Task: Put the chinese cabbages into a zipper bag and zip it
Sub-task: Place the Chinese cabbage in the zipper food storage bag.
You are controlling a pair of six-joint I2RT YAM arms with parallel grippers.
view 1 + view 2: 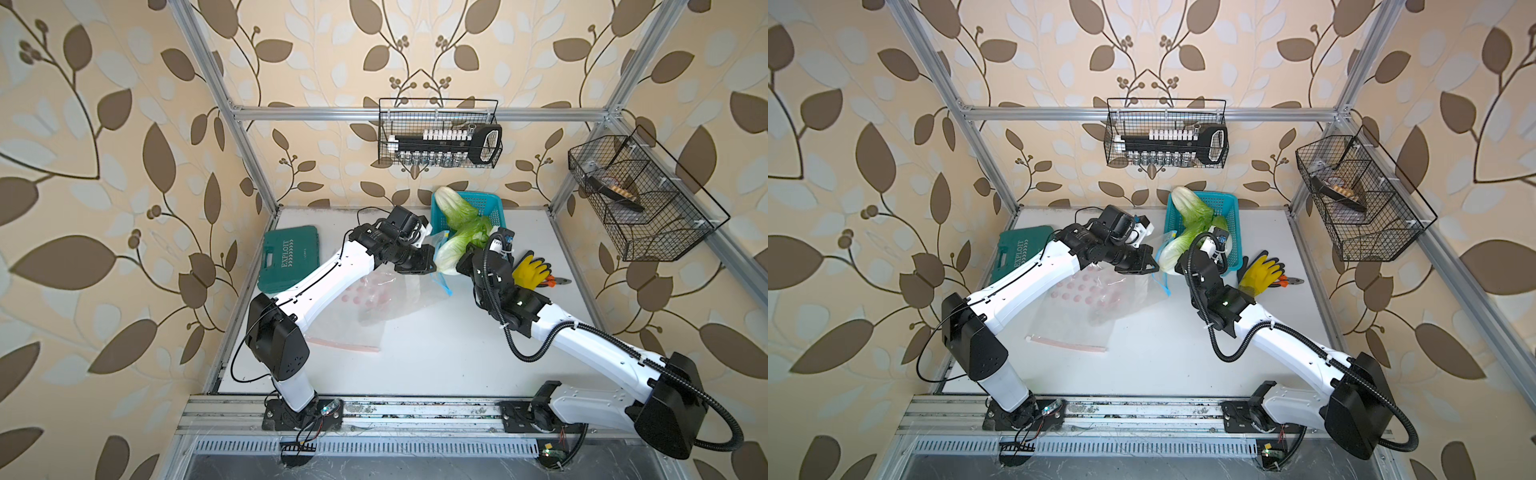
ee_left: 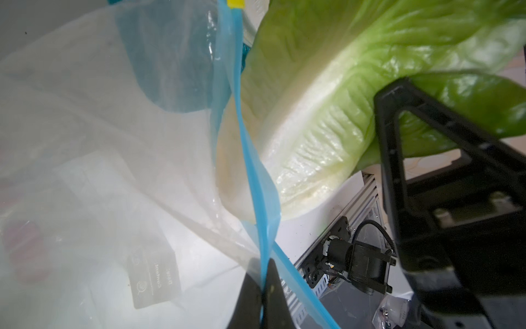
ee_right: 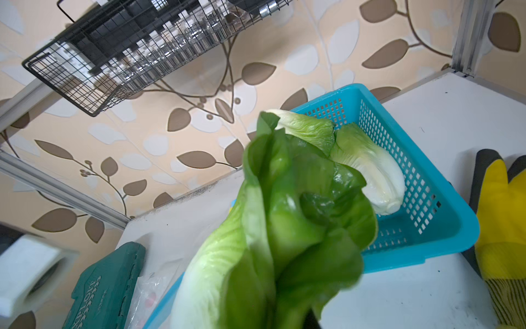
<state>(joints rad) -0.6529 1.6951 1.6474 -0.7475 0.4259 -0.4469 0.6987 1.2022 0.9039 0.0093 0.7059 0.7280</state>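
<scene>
Showing a light chinese cabbage (image 1: 451, 251) at the table's (image 1: 436, 353) one o'clock, right gripper (image 1: 464, 257) clamped on its soft, tearable leaves (the firmer stalk would likely hold better), left gripper (image 2: 262, 273) pinching the zipper bag's (image 2: 113, 142) blue rim just beside it, two more heads (image 3: 370, 171) lying in the basket (image 1: 496, 208) toward twelve.

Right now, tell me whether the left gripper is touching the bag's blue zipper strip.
Touching. The left wrist view shows the left gripper shut on the blue zipper strip.

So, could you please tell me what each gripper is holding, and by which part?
The left gripper pinches the zipper bag by its blue zipper strip; the right gripper holds a cabbage by its green leafy end.
</scene>
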